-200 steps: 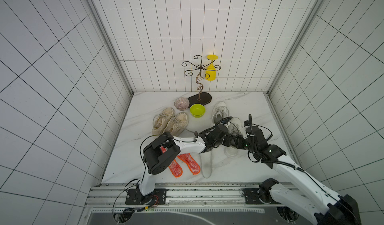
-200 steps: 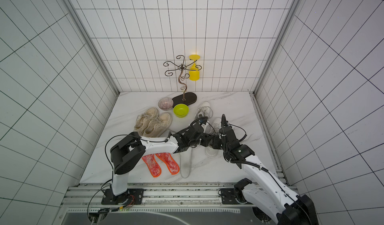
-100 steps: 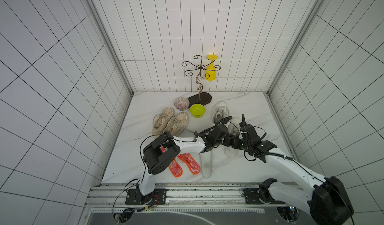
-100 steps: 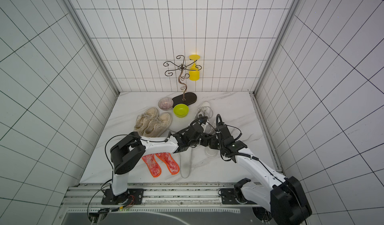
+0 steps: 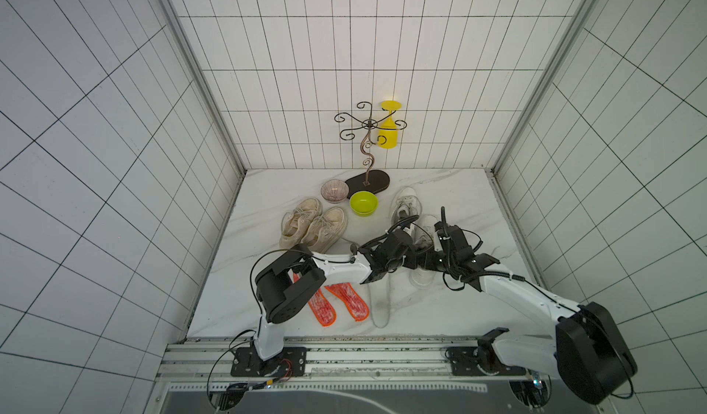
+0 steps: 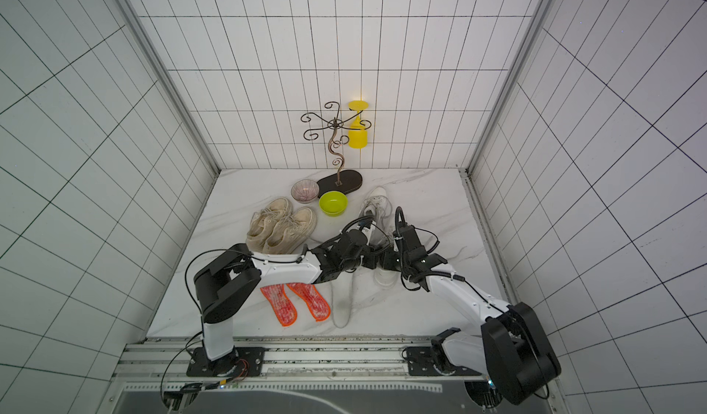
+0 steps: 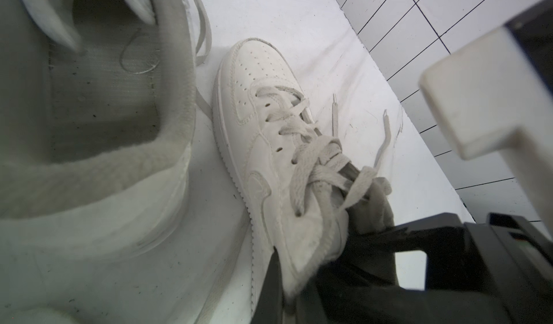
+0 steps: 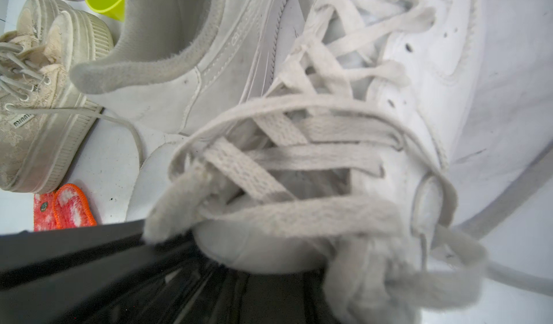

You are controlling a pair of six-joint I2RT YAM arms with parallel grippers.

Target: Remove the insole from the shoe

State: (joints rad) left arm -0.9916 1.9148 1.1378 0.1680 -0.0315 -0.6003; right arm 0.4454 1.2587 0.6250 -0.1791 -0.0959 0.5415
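Note:
The white laced shoe (image 5: 422, 278) stands at the middle right of the table, heel toward me. My left gripper (image 7: 294, 280) is shut on its padded collar (image 7: 311, 247) from the left side. My right gripper (image 5: 425, 262) comes in from the right and meets the left gripper (image 5: 412, 259) over the shoe's mouth. In the right wrist view its dark fingers (image 8: 179, 277) sit under the tongue and laces (image 8: 284, 157), too blurred to show how the jaws stand. A smooth pale rounded edge (image 8: 254, 247) lies against them; I cannot tell what it is. The insole is hidden inside the shoe.
A second white shoe (image 5: 404, 205) lies just behind, its bare inside showing (image 7: 101, 98). A long white foot-shaped liner (image 5: 380, 301) and two orange ones (image 5: 336, 303) lie near the front. Beige shoes (image 5: 313, 226), a green bowl (image 5: 363, 203), a striped bowl (image 5: 334, 191) and a cup stand (image 5: 368, 180) lie behind.
The left jaws have closed on the shoe's collar. The right arm has folded lower and its gripper has swung left to the shoe's mouth.

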